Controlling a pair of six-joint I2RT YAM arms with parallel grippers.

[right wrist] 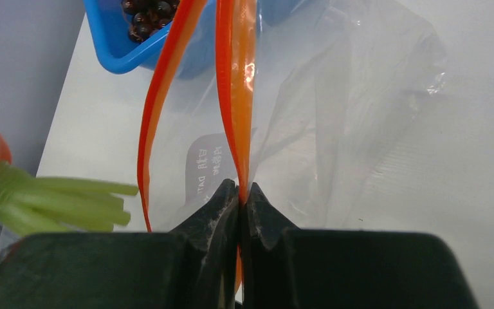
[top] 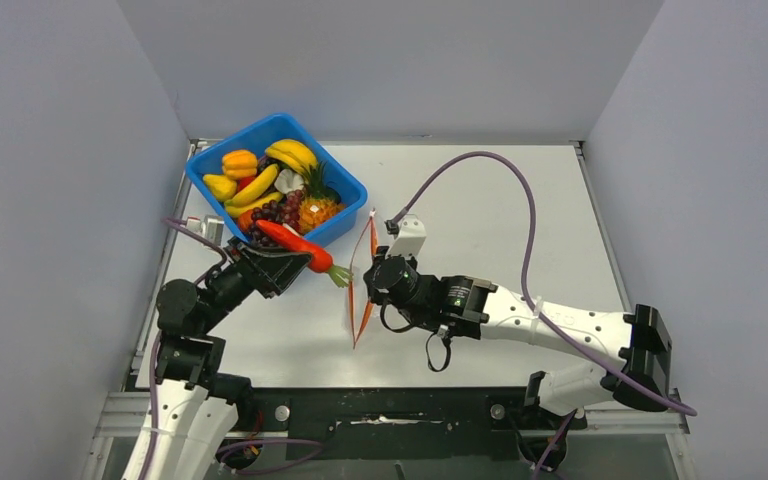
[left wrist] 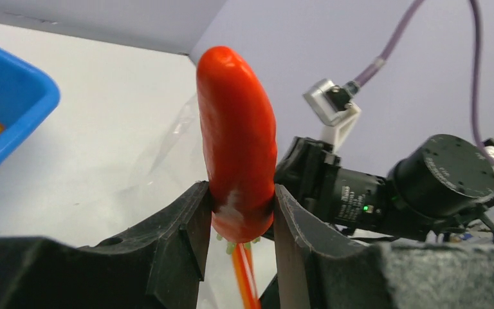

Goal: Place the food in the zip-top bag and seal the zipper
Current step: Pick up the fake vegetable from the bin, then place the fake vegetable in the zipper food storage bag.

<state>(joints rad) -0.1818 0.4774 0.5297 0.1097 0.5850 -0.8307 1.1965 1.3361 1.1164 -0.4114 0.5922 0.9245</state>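
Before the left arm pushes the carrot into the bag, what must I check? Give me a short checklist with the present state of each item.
1. The carrot is held firmly in the left gripper: ok, the jaws clamp it near the leafy end.
2. The right gripper pinches one zipper strip: ok, it is shut on it.
3. The bag has its mouth open: ok, the two strips stand apart.
4. The mouth is wide enough for the carrot: cannot tell.
5. The leafy end faces the mouth: ok.
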